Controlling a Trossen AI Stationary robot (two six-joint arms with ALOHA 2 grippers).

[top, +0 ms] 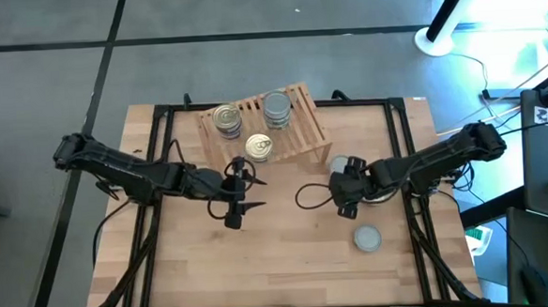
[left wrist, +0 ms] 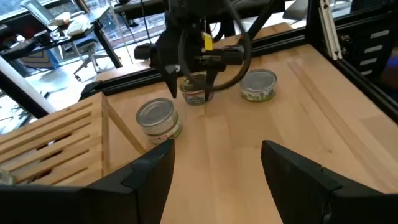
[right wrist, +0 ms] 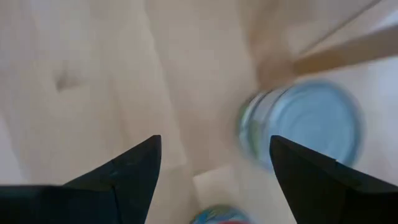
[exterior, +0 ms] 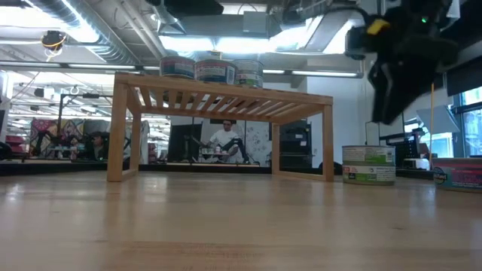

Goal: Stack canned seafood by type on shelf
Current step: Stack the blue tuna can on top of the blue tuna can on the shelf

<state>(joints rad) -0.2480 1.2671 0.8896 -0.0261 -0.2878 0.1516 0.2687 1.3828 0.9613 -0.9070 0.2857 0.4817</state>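
The wooden slatted shelf stands at the table's far middle. On it are two gold-topped tins and a silver-topped one. On the table, a silver-topped tin stands by the shelf's leg, one tin stands right under my right gripper, and another stands nearer the front. My right gripper hangs open above the table, pointing steeply down. My left gripper is open in front of the shelf, clear of every tin.
A black frame runs round the tabletop. A black cable loop hangs by my right gripper. Bare wood lies toward the near edge. In the low view, a person sits in the room far beyond the shelf.
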